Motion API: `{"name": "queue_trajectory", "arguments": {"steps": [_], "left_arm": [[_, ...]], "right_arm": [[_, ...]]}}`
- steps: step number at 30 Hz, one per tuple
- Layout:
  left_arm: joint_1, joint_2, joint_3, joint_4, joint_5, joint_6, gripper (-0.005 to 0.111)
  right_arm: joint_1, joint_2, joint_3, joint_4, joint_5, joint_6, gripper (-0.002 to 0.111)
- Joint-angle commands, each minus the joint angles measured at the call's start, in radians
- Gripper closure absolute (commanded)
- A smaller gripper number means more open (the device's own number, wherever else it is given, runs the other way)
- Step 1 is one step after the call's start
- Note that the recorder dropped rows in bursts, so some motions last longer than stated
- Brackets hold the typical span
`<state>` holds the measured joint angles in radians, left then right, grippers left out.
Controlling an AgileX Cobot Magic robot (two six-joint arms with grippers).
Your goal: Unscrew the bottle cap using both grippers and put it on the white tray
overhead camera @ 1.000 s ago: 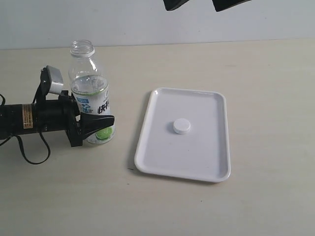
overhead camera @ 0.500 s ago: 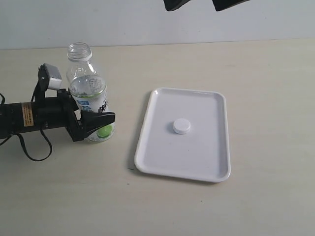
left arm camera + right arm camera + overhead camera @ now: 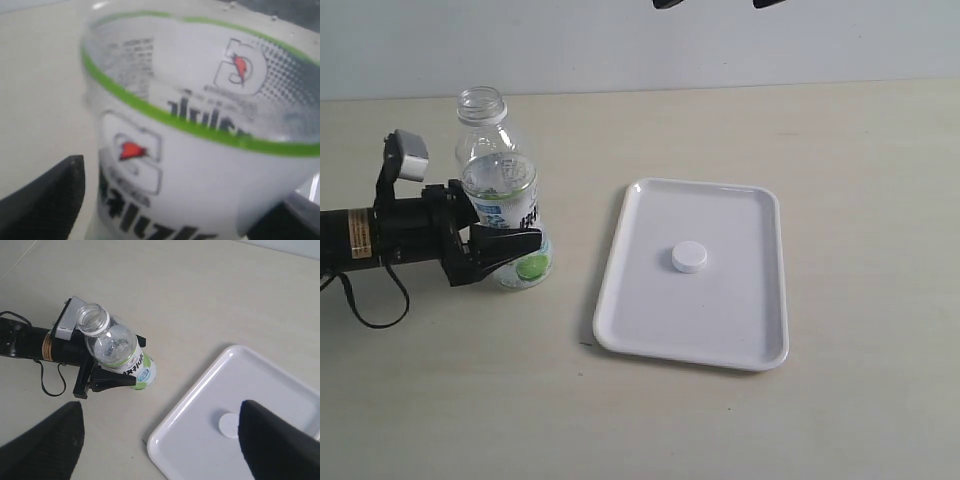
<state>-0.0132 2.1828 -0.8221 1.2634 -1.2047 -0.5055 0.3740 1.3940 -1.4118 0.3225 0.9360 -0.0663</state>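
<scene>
The uncapped bottle (image 3: 498, 190) stands upright on the table at the left. My left gripper (image 3: 525, 238) lies level around its lower part, jaws open, with a gap showing beside the bottle (image 3: 200, 165) in the left wrist view. The bottle cap (image 3: 689, 257) lies flat in the middle of the white tray (image 3: 650, 320). My right gripper (image 3: 718, 3) hangs high above the tray, only its fingertips in the exterior view. It is open with nothing between its fingers (image 3: 50, 445). From up there I see the bottle (image 3: 117, 347), cap (image 3: 227, 425) and tray (image 3: 200, 440).
The left arm's black body with a white block (image 3: 408, 155) and a looping cable (image 3: 365, 315) lies along the table's left edge. Bare tabletop surrounds the tray. A pale wall stands behind the table's far edge.
The left gripper's jaws have spread off the bottle and the arm has slid back to the left. The bottle shifted slightly left. The right gripper has risen almost out of the exterior view.
</scene>
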Motion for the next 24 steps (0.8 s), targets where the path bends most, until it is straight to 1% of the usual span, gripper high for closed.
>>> {"name": "queue_trajectory", "arguments": {"steps": [1,3,8,10,13,17,24], "left_arm": [[0.047,-0.036,-0.003,0.045,-0.016,-0.028,0.030],[0.063,-0.056,-0.003,0.094,-0.016,-0.045,0.030],[0.063,-0.075,-0.003,0.179,-0.016,-0.057,0.030],[0.063,-0.075,-0.003,0.219,-0.016,-0.089,0.030],[0.063,-0.075,-0.003,0.221,-0.016,-0.154,0.030],[0.063,-0.075,-0.003,0.261,-0.016,-0.210,0.030],[0.063,-0.075,-0.003,0.249,-0.016,-0.210,0.030]], "right_arm": [[-0.001,-0.009,-0.001,0.000,-0.016,-0.017,0.028],[-0.001,-0.009,-0.001,0.000,-0.020,-0.019,0.028],[-0.001,-0.009,-0.001,0.000,-0.035,-0.019,0.028],[-0.001,-0.009,-0.001,0.000,-0.037,-0.030,0.028],[-0.001,-0.009,-0.001,0.000,-0.037,-0.030,0.028],[-0.001,-0.009,-0.001,0.000,-0.037,-0.030,0.028],[-0.001,-0.009,-0.001,0.000,-0.039,-0.030,0.028]]}}
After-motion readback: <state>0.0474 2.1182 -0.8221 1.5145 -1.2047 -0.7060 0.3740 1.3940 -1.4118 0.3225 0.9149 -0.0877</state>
